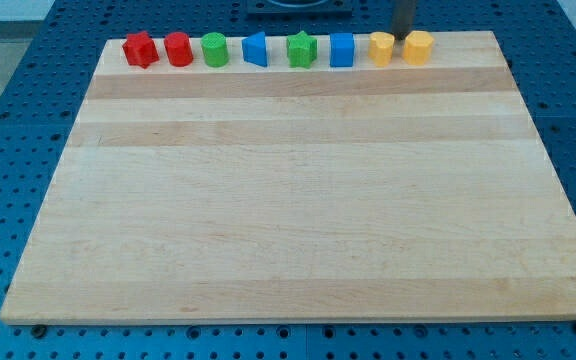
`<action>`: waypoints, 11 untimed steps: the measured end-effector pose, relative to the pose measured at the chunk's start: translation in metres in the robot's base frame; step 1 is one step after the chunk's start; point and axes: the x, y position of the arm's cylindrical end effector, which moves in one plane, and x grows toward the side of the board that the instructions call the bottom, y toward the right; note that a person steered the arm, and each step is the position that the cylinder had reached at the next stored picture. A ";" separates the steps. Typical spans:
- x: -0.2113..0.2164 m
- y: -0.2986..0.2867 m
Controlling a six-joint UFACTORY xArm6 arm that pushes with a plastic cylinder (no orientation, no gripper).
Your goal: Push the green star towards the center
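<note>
Rod [404,15] cut off at top; my tip [402,37] partly hidden behind yellow blocks

Along the wooden board's [298,200] top edge sit red [140,49], red [178,49], green [214,49], blue [255,49], green, blue [342,49] and two yellow blocks [381,48].

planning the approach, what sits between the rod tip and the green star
In the camera view, the blue cube and a yellow block sit between my tip and the green star.

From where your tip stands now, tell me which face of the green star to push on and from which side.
Push the green star on its far face, coming from the view's top, so it slides down towards the board's centre. It sits in the top row between two blue blocks, so side approaches are blocked. My tip is to its right, between the yellow blocks.
</note>
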 end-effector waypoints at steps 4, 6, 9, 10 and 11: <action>0.000 -0.137; 0.013 -0.143; 0.055 -0.180; 0.074 -0.189; 0.082 -0.182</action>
